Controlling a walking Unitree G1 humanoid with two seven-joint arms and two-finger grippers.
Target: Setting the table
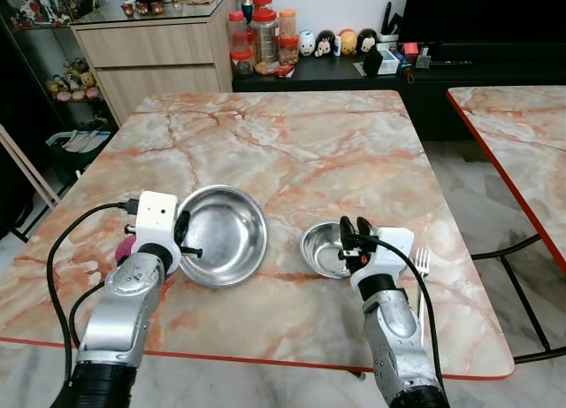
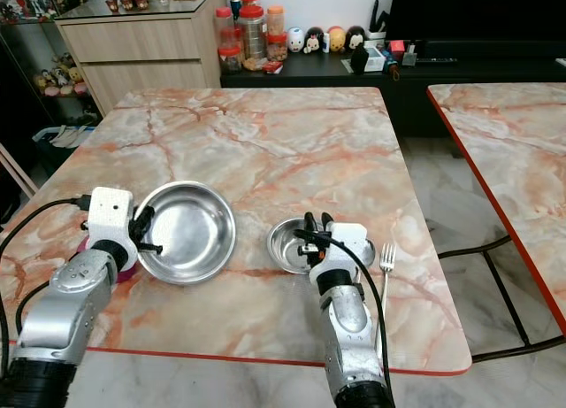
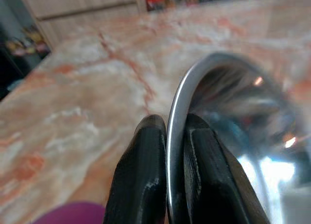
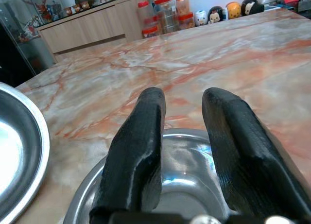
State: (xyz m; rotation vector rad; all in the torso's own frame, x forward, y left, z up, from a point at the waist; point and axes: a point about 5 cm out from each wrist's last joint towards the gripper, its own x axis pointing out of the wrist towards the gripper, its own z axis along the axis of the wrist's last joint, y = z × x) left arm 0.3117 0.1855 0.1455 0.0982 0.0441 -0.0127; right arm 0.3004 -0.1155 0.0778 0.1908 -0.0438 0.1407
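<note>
A large steel bowl (image 1: pixel 225 235) is held tilted, its left side raised, over the marble table's (image 1: pixel 292 142) front left. My left gripper (image 1: pixel 184 238) is shut on its left rim; in the left wrist view the thin rim (image 3: pixel 176 127) runs between the two fingers (image 3: pixel 141 175). A small steel bowl (image 1: pixel 323 249) lies to the right of it. My right gripper (image 1: pixel 354 235) is open over the small bowl's near rim (image 4: pixel 184 136), its fingers (image 4: pixel 138 146) apart above the hollow. A fork (image 1: pixel 422 262) lies on the table right of the small bowl.
A purple object (image 1: pixel 125 248) peeks out under my left wrist. Jars (image 1: pixel 263 38) and figurines (image 1: pixel 336 42) stand on a dark low cabinet (image 1: pixel 416 72) behind the table, next to a wooden sideboard (image 1: pixel 155 50). A second marble table (image 1: pixel 522 134) stands to the right across a gap.
</note>
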